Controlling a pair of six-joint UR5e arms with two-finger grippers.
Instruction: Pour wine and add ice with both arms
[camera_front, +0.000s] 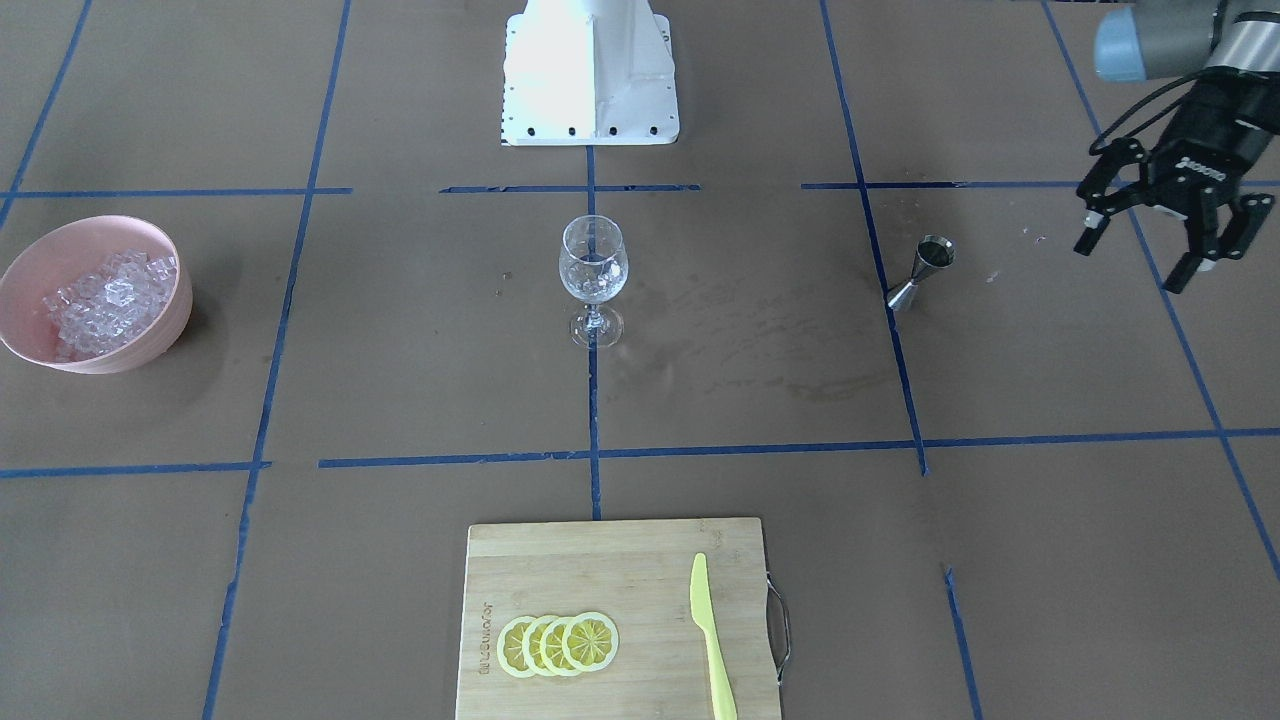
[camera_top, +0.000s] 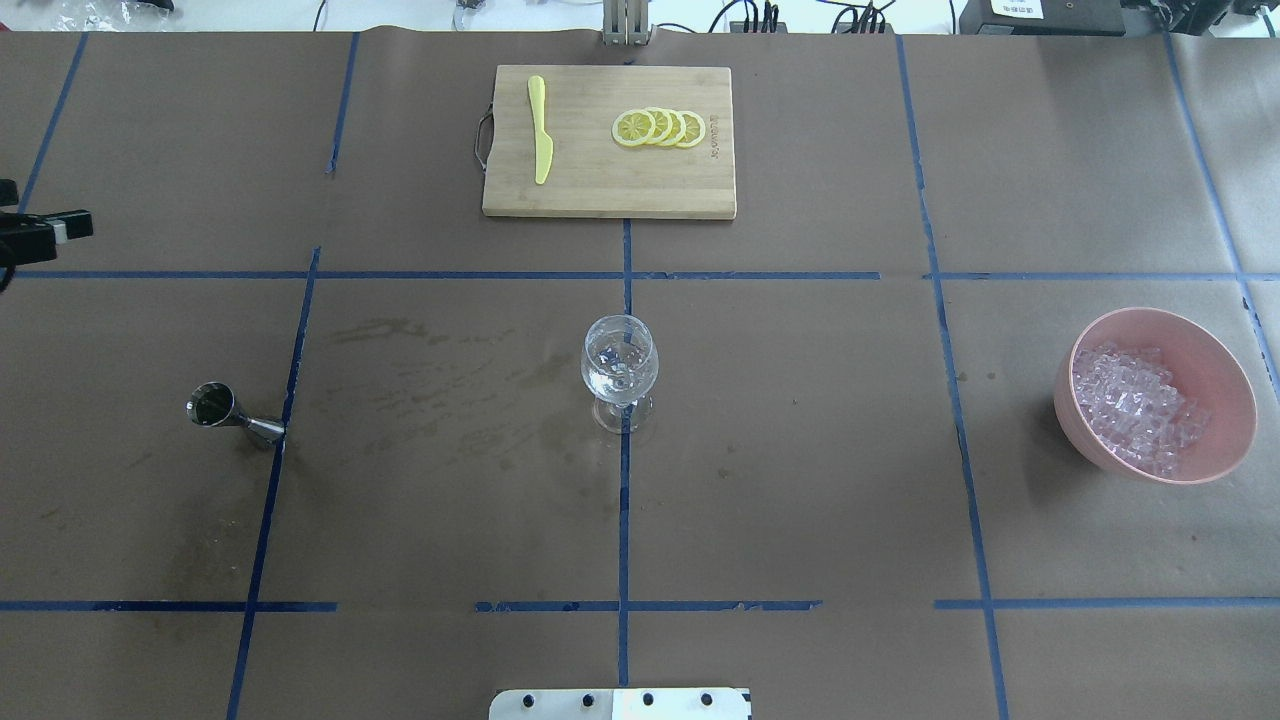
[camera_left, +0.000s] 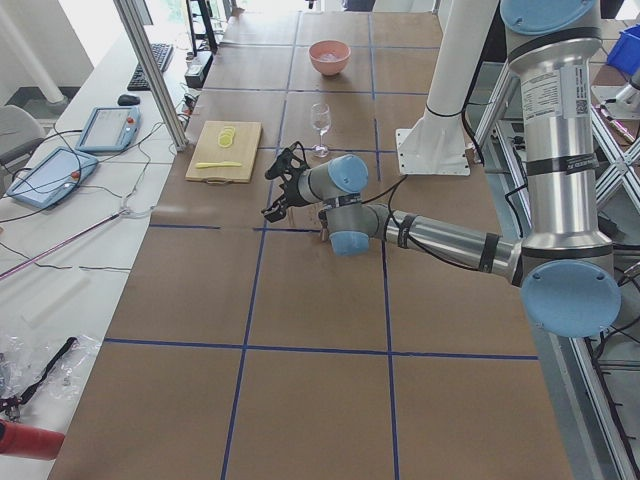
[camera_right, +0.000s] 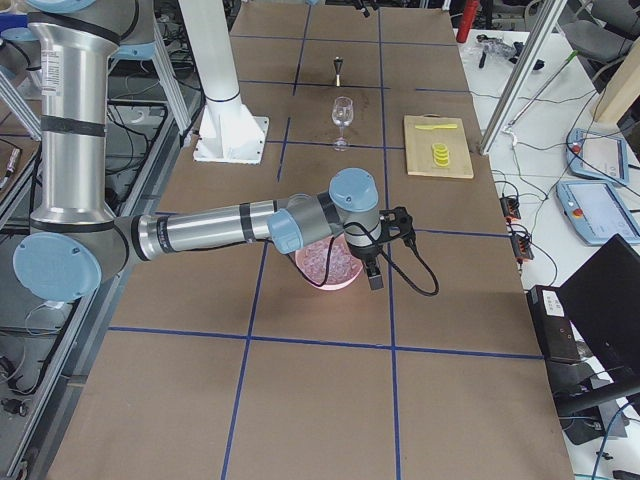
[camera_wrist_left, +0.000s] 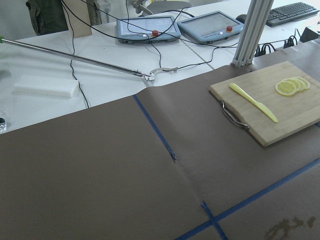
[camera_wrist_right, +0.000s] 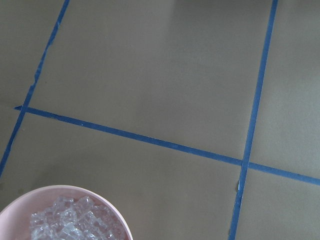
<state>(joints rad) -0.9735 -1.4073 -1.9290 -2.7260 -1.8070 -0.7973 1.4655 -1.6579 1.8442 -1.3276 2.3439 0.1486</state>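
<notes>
A clear wine glass (camera_front: 592, 278) stands upright at the table's middle, also in the overhead view (camera_top: 620, 368); its bowl glints, and I cannot tell what it holds. Ice (camera_front: 108, 298) fills a pink bowl (camera_front: 172, 325) at the robot's right (camera_top: 1228, 392). A steel jigger (camera_front: 924, 270) stands at the robot's left, dark inside; no wine shows clearly. My left gripper (camera_front: 1140, 255) hangs open and empty beyond the jigger, above the table. My right gripper (camera_right: 388, 255) hovers over the bowl's outer side; it is open and empty. The right wrist view shows ice (camera_wrist_right: 75, 222) at the bottom left.
A wooden cutting board (camera_top: 600, 190) lies at the far middle edge with lemon slices (camera_top: 660, 128) and a yellow knife (camera_top: 540, 142). The white robot base (camera_front: 590, 70) stands behind the glass. Blue tape lines cross the brown table cover. Tablets and cables lie beyond the table.
</notes>
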